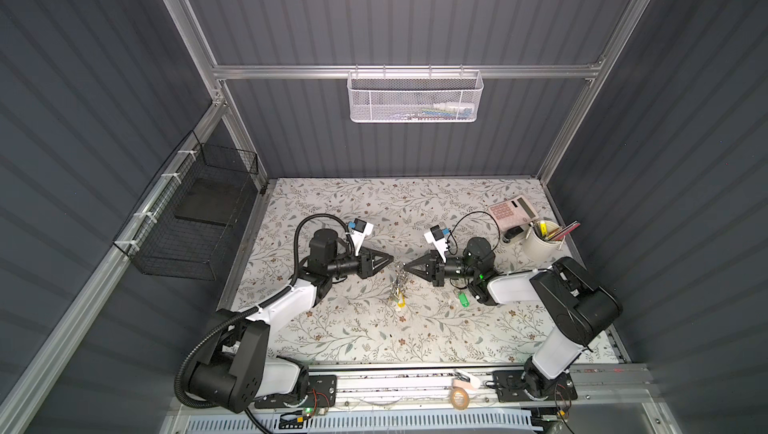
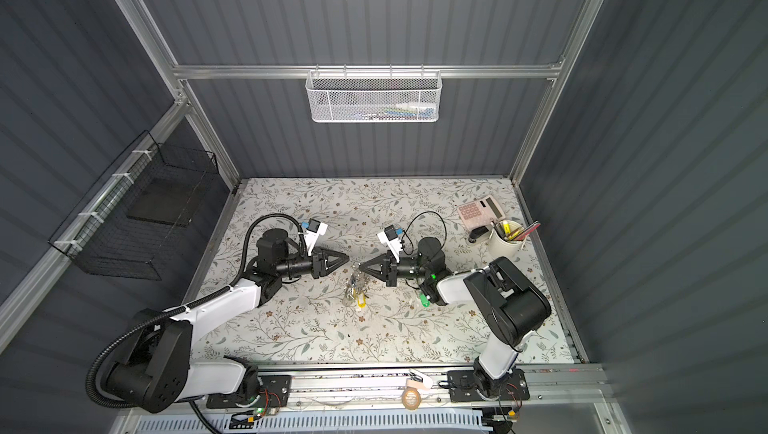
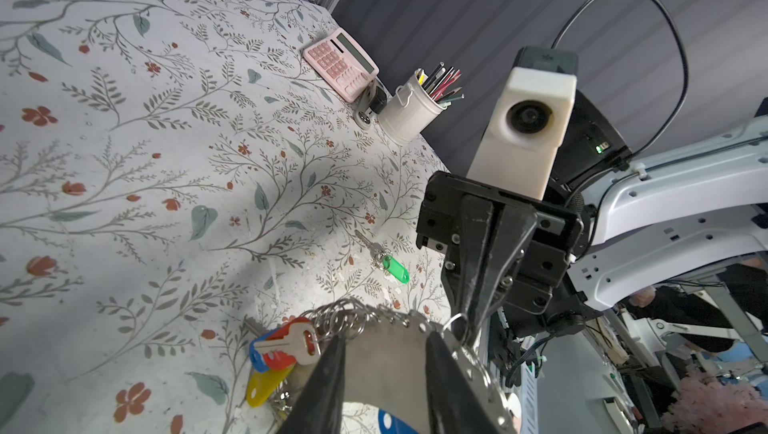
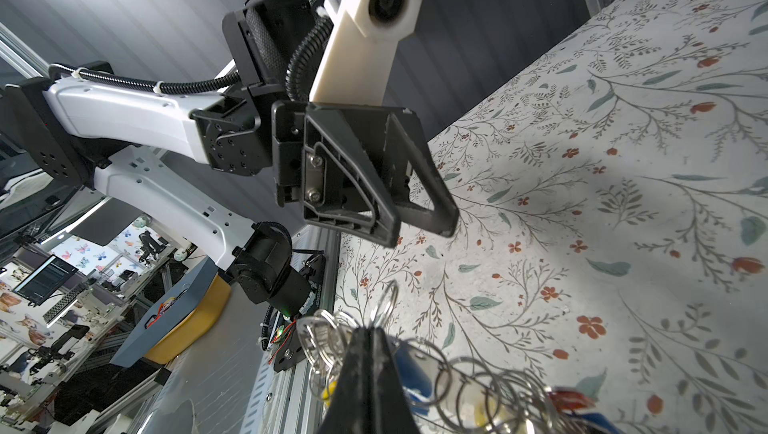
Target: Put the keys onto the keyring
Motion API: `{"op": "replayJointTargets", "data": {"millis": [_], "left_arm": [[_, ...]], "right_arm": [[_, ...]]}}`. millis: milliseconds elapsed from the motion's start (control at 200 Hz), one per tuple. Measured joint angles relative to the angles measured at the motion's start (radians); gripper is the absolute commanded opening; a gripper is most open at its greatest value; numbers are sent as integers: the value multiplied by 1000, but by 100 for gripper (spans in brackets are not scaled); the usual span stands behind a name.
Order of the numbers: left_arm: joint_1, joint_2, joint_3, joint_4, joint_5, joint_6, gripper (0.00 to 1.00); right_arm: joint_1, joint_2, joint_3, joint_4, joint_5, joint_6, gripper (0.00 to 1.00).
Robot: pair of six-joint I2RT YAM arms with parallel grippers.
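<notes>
Floral-papered worktop (image 1: 374, 328) inside a grey-walled cell; a pink calculator (image 1: 509, 207) and a pencil cup (image 1: 540, 241) stand at 2 o'clock, well apart from the work. At centre, your right gripper (image 1: 406, 268) has its jaws clenched on one small ring of the keyring (image 1: 400, 282), and the rest of the bunch hangs below it towards the worktop. Your left gripper (image 1: 391, 259) faces it from 9 o'clock, near but not touching, jaws released and empty. The keys (image 1: 462, 299), with the green tag, lie flat on the worktop at 4 o'clock from the keyring, just beside the right arm, not yet picked up.

Hazards, as judged:
- The hold is on a thin wire ring only, so a jolt could let the bunch slip and drop.
- A low swing of the right arm could sweep the keys away.
- Your left arm must pass the hanging bunch to reach the keys and may snag it.
- Flat keys and a smooth tag offer a poor pinch, so expect them to skid.
</notes>
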State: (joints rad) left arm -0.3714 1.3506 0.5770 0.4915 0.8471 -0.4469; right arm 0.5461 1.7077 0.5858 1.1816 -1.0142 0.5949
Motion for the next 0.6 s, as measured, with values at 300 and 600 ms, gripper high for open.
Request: {"op": "replayJointTargets", "data": {"millis": [300, 600], "left_arm": [[-48, 46, -114, 287, 27, -152, 39], [-67, 169, -159, 587, 48, -282, 33]], "right_arm": [[1, 0, 0, 1, 0, 0, 0], [1, 1, 2, 2, -3, 0, 0]]}}
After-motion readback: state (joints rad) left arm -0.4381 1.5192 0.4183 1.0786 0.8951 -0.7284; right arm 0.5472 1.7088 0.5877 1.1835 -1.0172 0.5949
